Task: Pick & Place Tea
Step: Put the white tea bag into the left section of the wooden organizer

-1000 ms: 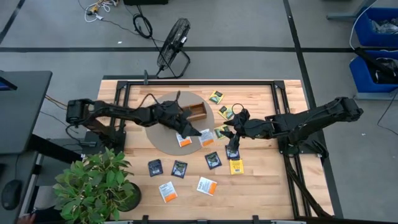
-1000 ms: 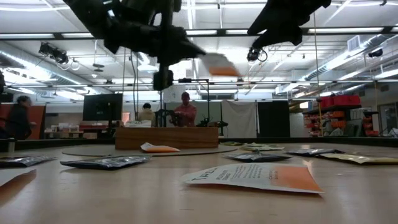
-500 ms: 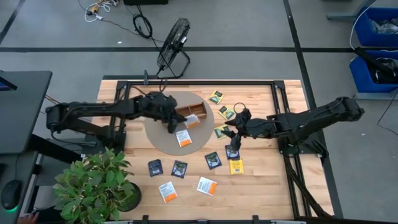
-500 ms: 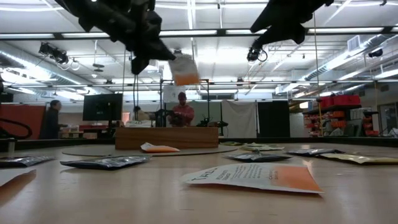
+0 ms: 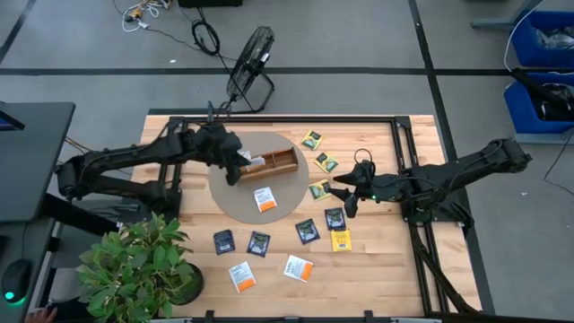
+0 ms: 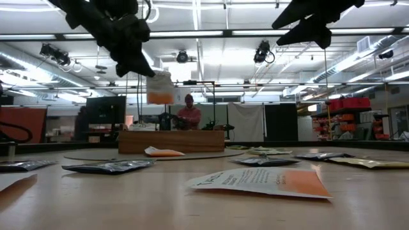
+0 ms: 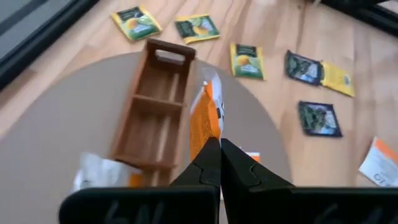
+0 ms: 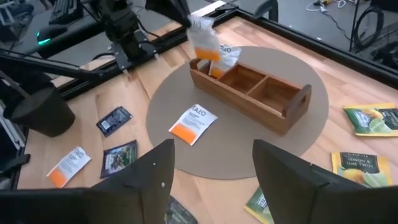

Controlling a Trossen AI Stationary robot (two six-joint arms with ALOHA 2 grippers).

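A white-and-orange tea packet [image 8: 204, 38] hangs over the left end of the wooden tray [image 5: 276, 162], which stands on a round grey mat [image 5: 235, 199]. My left gripper [image 5: 235, 163] is shut on it. Another white packet [image 7: 93, 174] lies in that end compartment. One white-and-orange packet [image 5: 265, 198] lies flat on the mat. Green-yellow packets [image 5: 311, 139], dark ones [image 5: 308, 231] and more white-and-orange ones [image 5: 298, 267] lie flat on the table. To the right of the mat my right gripper [image 5: 346, 199] hovers open over a green-yellow packet [image 5: 320, 189], touching nothing. My left gripper pinches the packet's upper edge [image 7: 210, 134] between its two shut fingers. The fingers slant down from the table's left side. The packet hangs upright below them [image 6: 160, 88], clear of the tray and the mat.
A black frame rail [image 5: 287, 117] runs around the table top. A potted plant [image 5: 139, 269] stands at the near left corner, and a fan [image 5: 249, 67] on the floor beyond the far edge. People show in the room behind the table [image 6: 190, 112].
My left gripper, shut on the white-and-orange packet, has carried it level toward the table's left and far edge, from over the mat's right side to over the tray's left end. The wrist has rolled, and the packet now hangs upright. My right gripper has drawn back slightly toward the right.
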